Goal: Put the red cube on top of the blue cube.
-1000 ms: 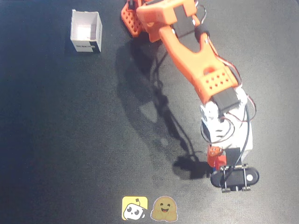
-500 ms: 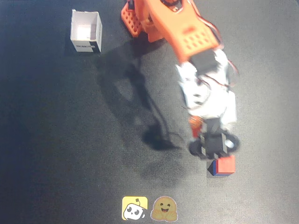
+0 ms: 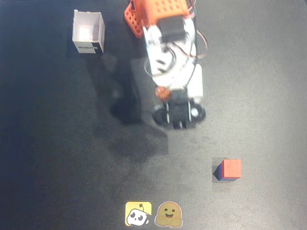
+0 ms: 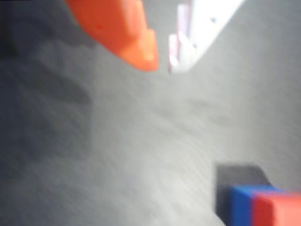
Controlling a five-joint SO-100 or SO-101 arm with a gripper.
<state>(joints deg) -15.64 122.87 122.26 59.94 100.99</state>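
**Dark table, cubes stacked at lower right, arm high in the frame**

A dark, matte grey-black table fills the overhead view. Near its lower right the red cube sits on top of the blue cube, of which only a thin blue strip shows along the left side from above. In the wrist view, which is blurred, the red cube and the blue cube show at the bottom right corner, with a dark shadow on the mat just behind them.

The gripper hangs over the middle of the table, well apart from the stack and up-left of it, with bare table between them. In the wrist view an orange fingertip and a pale one beside it stand slightly apart with only mat visible in the gap; the jaws hold nothing.

A small open-topped white box stands at the upper left, far from the cubes. Two stickers, a yellow one and a tan smiling one, lie side by side at the bottom edge, left of the stack. The arm's shadow falls on the table to its left.
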